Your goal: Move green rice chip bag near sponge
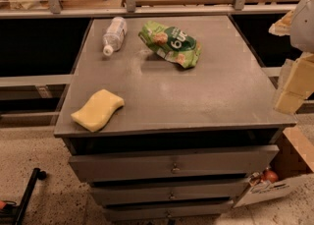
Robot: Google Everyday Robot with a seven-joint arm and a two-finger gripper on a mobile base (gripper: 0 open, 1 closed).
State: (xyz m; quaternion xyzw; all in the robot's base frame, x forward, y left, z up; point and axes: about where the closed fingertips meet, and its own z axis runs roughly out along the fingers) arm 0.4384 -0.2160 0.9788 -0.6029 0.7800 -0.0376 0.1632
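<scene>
The green rice chip bag point(171, 43) lies crinkled at the back middle of the grey cabinet top point(206, 91), with white lettering and rice cake pictures showing. The pale yellow sponge point(97, 110) lies flat near the front left corner, well apart from the bag. My gripper point(293, 84) is at the right edge of the view, beside the cabinet's right side, its beige blocky fingers point(296, 80) pointing down and away from both things. It holds nothing that I can see.
A clear plastic bottle point(114, 34) lies on its side at the back left, left of the bag. The cabinet has several drawers point(174, 166) below. A cardboard box point(279, 180) sits on the floor at right. A railing point(147, 8) runs behind.
</scene>
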